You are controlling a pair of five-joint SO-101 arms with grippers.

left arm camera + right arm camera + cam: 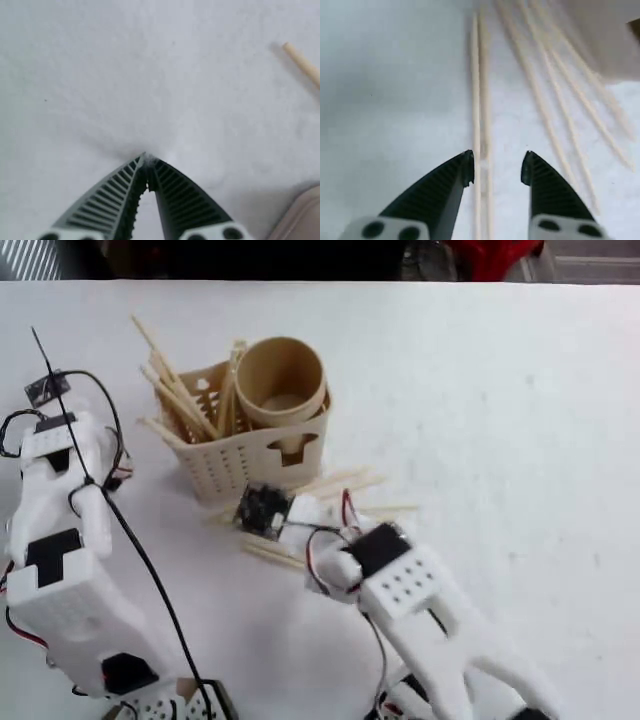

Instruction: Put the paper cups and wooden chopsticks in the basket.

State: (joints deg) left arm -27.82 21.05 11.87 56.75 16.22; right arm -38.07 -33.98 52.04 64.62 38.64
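Observation:
A cream perforated basket stands at the table's middle back, holding a tan paper cup and several wooden chopsticks that lean out to its left. More chopsticks lie loose on the table in front of the basket. My right gripper hangs open just above a pair of chopsticks, one finger on each side of them. Several other chopsticks lie fanned beside that pair. My left gripper is shut with nothing in it, low over bare table, a chopstick tip nearby.
The left arm stands at the table's left with black cables trailing across its front. The right arm comes in from the front middle. The white table stretches open to the right of the basket.

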